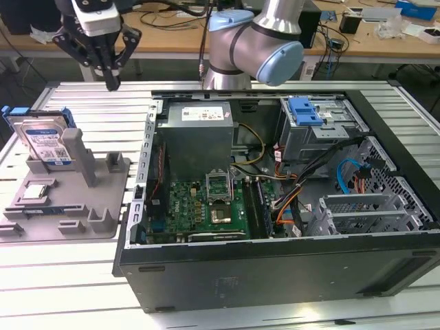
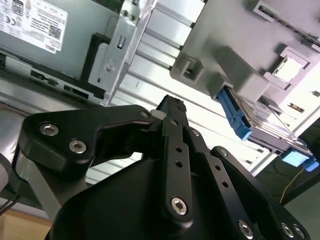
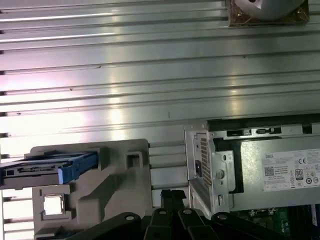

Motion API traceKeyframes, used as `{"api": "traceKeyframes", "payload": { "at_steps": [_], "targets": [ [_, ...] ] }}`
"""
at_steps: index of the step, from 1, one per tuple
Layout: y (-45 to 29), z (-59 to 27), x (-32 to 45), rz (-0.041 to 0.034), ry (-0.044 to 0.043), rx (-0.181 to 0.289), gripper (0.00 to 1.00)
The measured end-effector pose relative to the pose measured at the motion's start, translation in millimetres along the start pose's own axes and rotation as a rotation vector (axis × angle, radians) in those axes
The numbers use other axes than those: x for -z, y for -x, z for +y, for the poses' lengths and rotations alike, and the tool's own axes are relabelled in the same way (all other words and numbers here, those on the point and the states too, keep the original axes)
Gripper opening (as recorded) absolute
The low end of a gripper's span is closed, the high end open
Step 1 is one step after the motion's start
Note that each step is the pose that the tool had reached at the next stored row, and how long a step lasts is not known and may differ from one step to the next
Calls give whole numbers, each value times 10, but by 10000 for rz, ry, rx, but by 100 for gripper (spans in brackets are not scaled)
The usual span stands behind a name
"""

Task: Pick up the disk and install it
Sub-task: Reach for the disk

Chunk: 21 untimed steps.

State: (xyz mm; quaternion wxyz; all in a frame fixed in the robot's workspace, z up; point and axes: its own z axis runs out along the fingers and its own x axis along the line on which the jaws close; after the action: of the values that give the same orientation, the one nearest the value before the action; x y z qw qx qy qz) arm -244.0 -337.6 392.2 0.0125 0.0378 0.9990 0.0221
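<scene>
Exterior view: the hand (image 1: 110, 81) hangs above the ribbed metal counter (image 1: 69, 275), on the far side of the grey stand (image 1: 103, 199) and toward the exterior view's left of the open computer case (image 1: 275, 275). Its two black fingers meet at the tips with no gap, and nothing is held between them.

The disk (image 1: 47, 141) stands on edge in a slot at the far left of the stand, label facing the camera, well apart from the hand. A tall grey post (image 1: 82, 155) of the stand rises just beside the disk and covers its near corner. A small square chip (image 1: 34, 192) lies flat in a pocket in front of the disk.

Inside the case are a grey power supply (image 1: 199, 130), a green circuit board (image 1: 199, 206), loose cables (image 1: 289, 192) and a metal drive cage (image 1: 330, 137) with a blue latch plate (image 1: 306, 110). The arm (image 1: 261, 48) stands behind the case.

Limits of view: the slot hides the disk's lower edge. The picture's top edge cuts off the upper part of the hand. In the second wrist view the hand's own black body covers much of the frame, and the disk (image 2: 260, 117) shows edge-on only. In the first wrist view the disk (image 3: 50, 167) is cut off at the frame's edge.
</scene>
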Motion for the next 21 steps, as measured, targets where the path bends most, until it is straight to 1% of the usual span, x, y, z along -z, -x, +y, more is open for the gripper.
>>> {"api": "traceKeyframes", "payload": {
  "at_steps": [1, 5, 7, 10, 11, 13, 15, 17, 20, 21],
  "targets": [
    [-61, 10, 0, 0, 0, 0, 11],
    [-214, 32, -1, 0, 0, -4, 11],
    [-350, 51, -2, 0, 0, -4, 11],
    [-592, 85, -5, -1, 0, -7, 11],
    [-661, 95, -4, 1, -1, -6, 11],
    [-734, 106, -6, 0, 0, -9, 11],
    [-857, 123, -7, 0, 0, -10, 11],
    [-945, 137, -8, -1, 0, -13, 11],
    [-1149, 169, -10, -1, 0, -14, 11],
    [-1183, 173, -9, 0, 0, -15, 11]
  ]
}}
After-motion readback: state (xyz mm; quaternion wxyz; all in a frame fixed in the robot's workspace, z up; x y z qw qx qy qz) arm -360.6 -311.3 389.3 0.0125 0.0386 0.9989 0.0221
